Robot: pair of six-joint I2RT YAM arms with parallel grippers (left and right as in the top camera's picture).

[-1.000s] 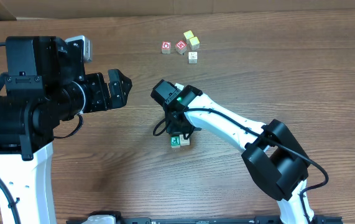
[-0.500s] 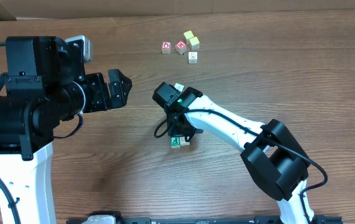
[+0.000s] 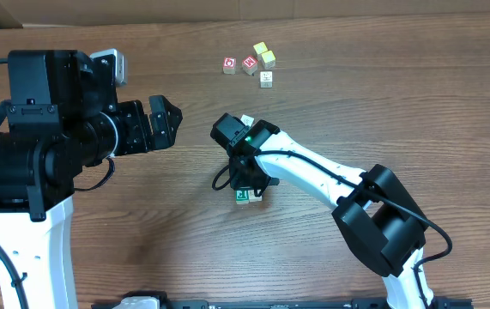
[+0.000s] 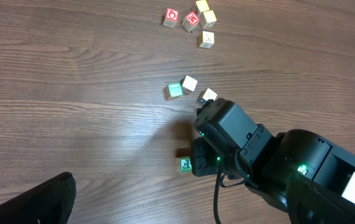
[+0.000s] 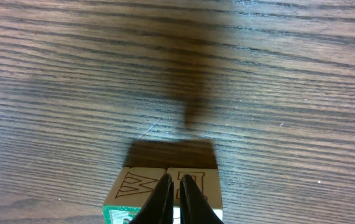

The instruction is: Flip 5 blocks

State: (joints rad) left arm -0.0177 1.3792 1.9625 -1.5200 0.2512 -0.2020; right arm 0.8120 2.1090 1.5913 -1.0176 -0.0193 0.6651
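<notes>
Change: the right arm has shifted slightly in the last second; the left arm and every cube lie as they did.
Right gripper [image 5: 176,199]: fingers pressed together, holding nothing, tips down over the seam between two blocks; whether they touch the tops cannot be told.
Nearest blocks: a green-faced block [image 3: 243,196] and a pale block [image 3: 256,194], touching side by side on the table [image 3: 399,103], printed letters up.
Left gripper [image 3: 169,122]: jaws spread wide, empty, hanging well left of the blocks.
Middle group: a green-topped block [image 4: 175,91] and two plain blocks [image 4: 189,83] [image 4: 209,95], just beyond the right arm.
Far group: two red-printed cubes [image 3: 229,65] [image 3: 250,63], beside two yellow blocks [image 3: 261,49] and a whitish block [image 3: 268,59] [image 3: 266,78].
Count: eight green, pale or yellow blocks; two red-printed cubes; two grippers.
</notes>
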